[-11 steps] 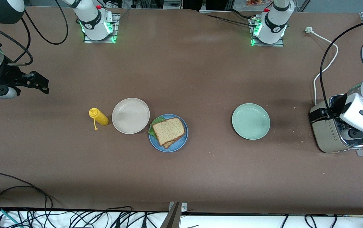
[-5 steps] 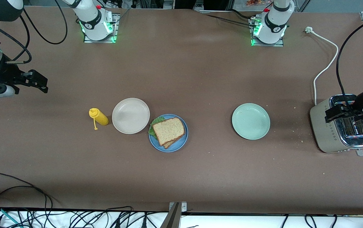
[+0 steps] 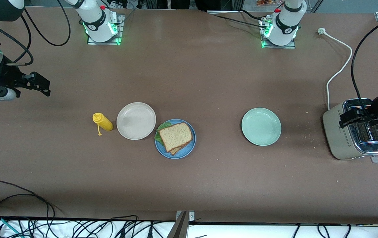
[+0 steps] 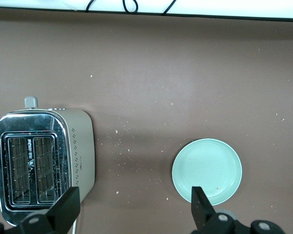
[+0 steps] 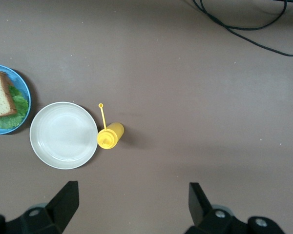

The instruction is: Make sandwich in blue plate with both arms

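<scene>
On the blue plate the sandwich sits assembled, so the left gripper, over the toaster, and the right gripper, over bare table at its own end, both hang empty with fingers spread, apparently clear of finished work.

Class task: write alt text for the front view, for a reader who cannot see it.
A finished sandwich sits on the blue plate mid-table, between a cream plate and a green plate. The open left gripper is over the toaster; the open right gripper waits at the opposite end.
</scene>
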`<control>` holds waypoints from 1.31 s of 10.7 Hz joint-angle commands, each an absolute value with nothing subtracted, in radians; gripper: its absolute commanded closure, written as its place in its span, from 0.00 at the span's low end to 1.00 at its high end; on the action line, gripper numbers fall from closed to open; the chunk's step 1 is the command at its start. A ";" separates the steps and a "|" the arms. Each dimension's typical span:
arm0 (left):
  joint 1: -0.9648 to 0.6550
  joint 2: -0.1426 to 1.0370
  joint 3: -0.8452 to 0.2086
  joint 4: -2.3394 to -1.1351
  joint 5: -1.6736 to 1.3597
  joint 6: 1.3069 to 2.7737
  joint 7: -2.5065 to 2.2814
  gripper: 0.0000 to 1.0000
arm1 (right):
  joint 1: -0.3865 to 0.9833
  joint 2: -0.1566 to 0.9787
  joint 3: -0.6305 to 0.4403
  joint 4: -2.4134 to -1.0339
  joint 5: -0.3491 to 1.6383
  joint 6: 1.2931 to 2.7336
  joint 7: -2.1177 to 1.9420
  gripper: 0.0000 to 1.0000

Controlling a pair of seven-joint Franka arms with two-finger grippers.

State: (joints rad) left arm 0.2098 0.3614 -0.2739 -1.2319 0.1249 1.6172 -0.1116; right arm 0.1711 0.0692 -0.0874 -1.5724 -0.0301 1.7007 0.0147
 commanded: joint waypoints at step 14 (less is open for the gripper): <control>0.209 0.353 -0.282 -1.227 0.100 1.611 -0.100 0.00 | 0.193 0.074 -0.087 -1.542 -0.040 1.695 0.020 0.00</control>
